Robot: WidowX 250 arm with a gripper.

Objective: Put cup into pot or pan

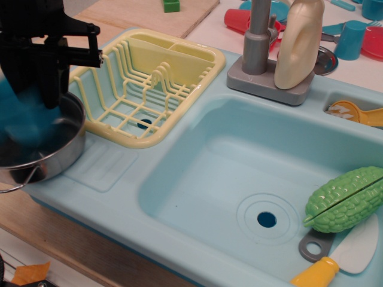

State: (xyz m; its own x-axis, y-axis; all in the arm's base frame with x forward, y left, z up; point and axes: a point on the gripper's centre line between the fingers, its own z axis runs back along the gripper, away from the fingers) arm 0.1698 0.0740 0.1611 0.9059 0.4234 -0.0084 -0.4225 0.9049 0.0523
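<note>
I hang over the far left of the scene, my black frame (36, 54) sitting above the shallow round shiny steel pan (63, 156), which rests on the left end of the pale blue plastic sink unit (197, 173) on the counter. The light blue plastic mug (24, 122) shows as a blurred patch low inside the pan's rim, below my frame. My jaws seem to be clamped on it, since it sits directly beneath them, but the smear hides the contact, so I cannot tell for certain. I also cannot say whether its base touches the pan floor or hangs just above it.

I judge the task nearly done: the mug is within the pan's wall, and what remains is to settle it and let go. I hold it near the pan's middle so it clears the rim and the thin wire handle (18, 179) at the front. Releasing too high could tip it.

The yellow plastic dish rack (149, 84) lies just beside the pan on the right, clear of my path. The green ridged toy vegetable (346, 199) sits well apart in the basin.
</note>
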